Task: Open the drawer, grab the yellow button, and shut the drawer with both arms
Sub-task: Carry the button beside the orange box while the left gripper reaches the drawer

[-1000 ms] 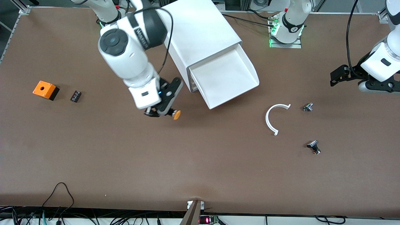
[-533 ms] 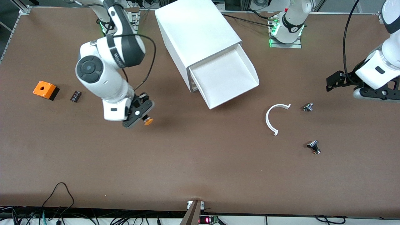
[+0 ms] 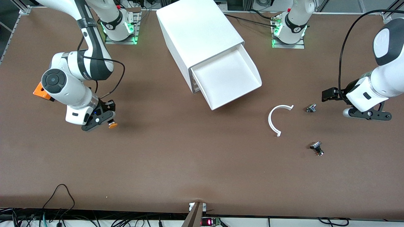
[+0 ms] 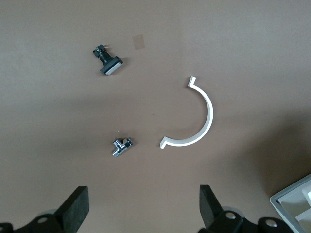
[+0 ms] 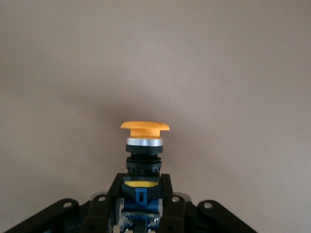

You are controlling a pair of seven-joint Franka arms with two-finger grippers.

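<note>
The top drawer (image 3: 227, 78) of the white cabinet (image 3: 199, 34) stands pulled out and looks empty. My right gripper (image 3: 107, 123) is shut on the button (image 3: 112, 125), holding it by its blue and black body well above the table toward the right arm's end. In the right wrist view the button (image 5: 144, 145) stands between the fingers (image 5: 108, 204) with its orange cap outward. My left gripper (image 3: 329, 94) is open and empty above the table near the left arm's end; its fingertips (image 4: 77, 206) show wide apart in the left wrist view.
A white half-ring (image 3: 276, 118) (image 4: 197, 119) lies on the table near the drawer. Two small black-and-silver knobs (image 3: 311, 108) (image 3: 317, 148) lie beside it. An orange cube with a hole (image 3: 39, 91) shows partly under the right arm. Cables run along the front edge.
My right arm has carried the button away from the drawer toward the right arm's end of the table and lowered it. My left arm has shifted inward toward the knobs.
</note>
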